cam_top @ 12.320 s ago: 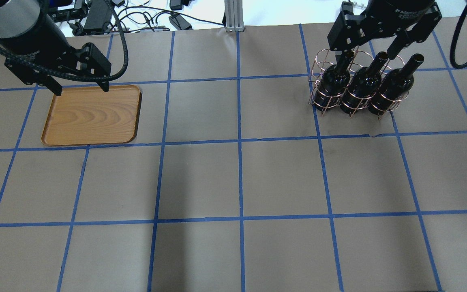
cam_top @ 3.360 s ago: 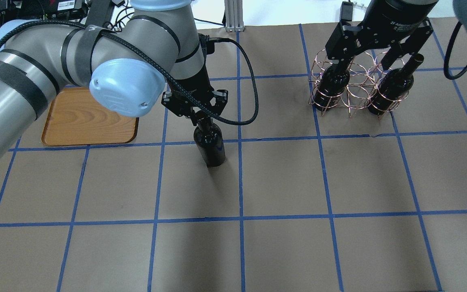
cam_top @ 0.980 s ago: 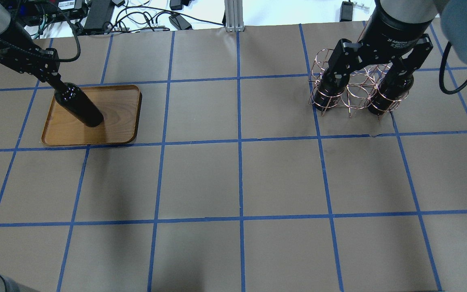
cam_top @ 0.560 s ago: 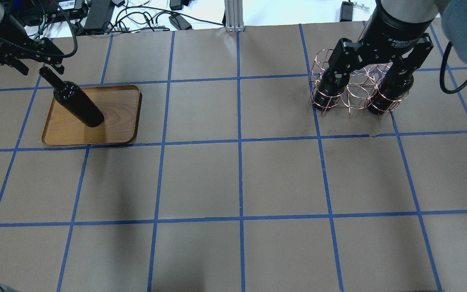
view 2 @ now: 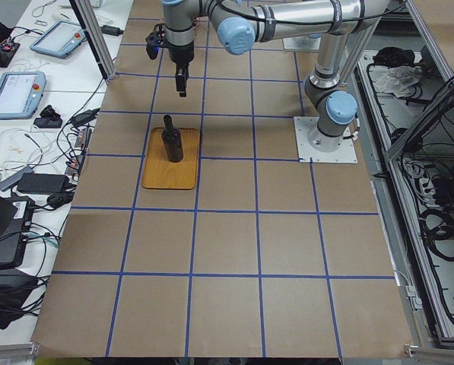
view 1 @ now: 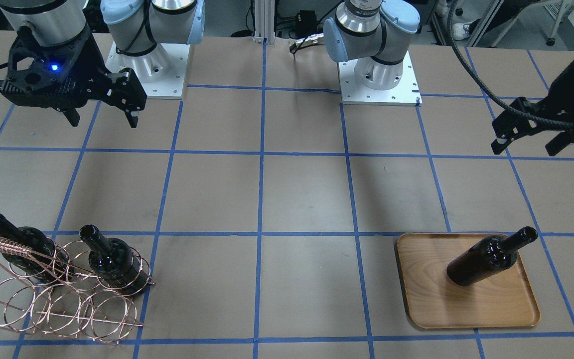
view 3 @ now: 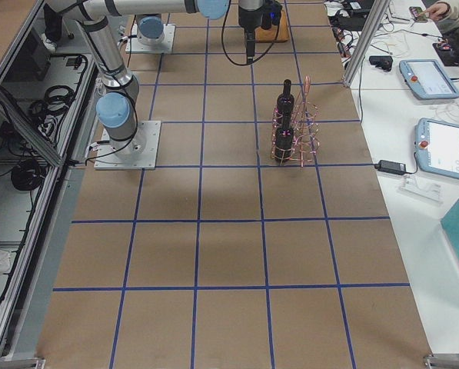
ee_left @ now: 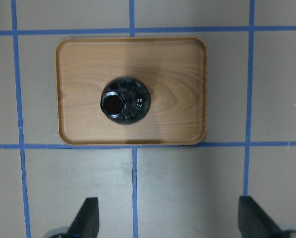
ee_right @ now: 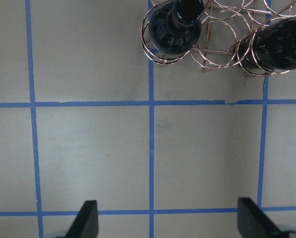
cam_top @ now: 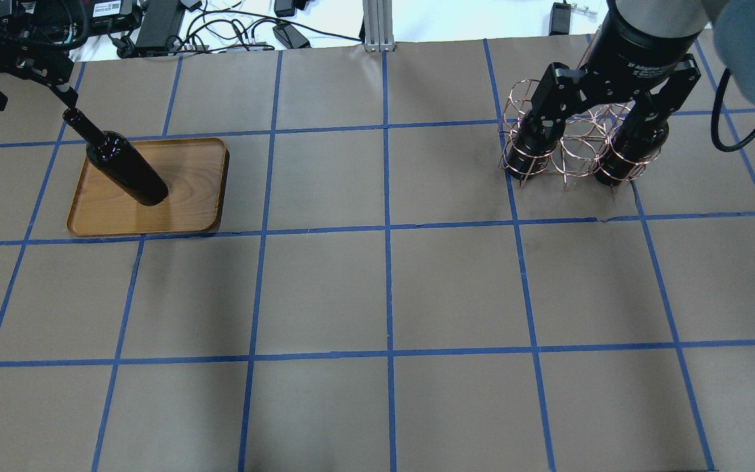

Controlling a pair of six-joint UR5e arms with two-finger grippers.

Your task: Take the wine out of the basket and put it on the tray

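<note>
One wine bottle (cam_top: 125,170) stands upright on the wooden tray (cam_top: 187,196) at the table's left; it also shows in the front view (view 1: 486,259) and from above in the left wrist view (ee_left: 125,100). My left gripper (cam_top: 33,98) is open and empty, above and behind the bottle's neck, clear of it. The copper wire basket (cam_top: 577,147) at the right holds two more bottles (cam_top: 528,147) (cam_top: 626,157), with its middle rings empty. My right gripper (cam_top: 587,124) hangs open and empty above the basket.
Cables and power bricks (cam_top: 154,26) lie beyond the table's far edge by an aluminium post (cam_top: 377,26). The two arm bases (view 1: 147,65) (view 1: 379,75) are bolted at the robot's side. Blue tape lines grid the brown table top.
My left gripper has opened, let go of the bottle's neck and drawn up and back. The bottle stays standing on the tray. The right arm has lowered a little.
</note>
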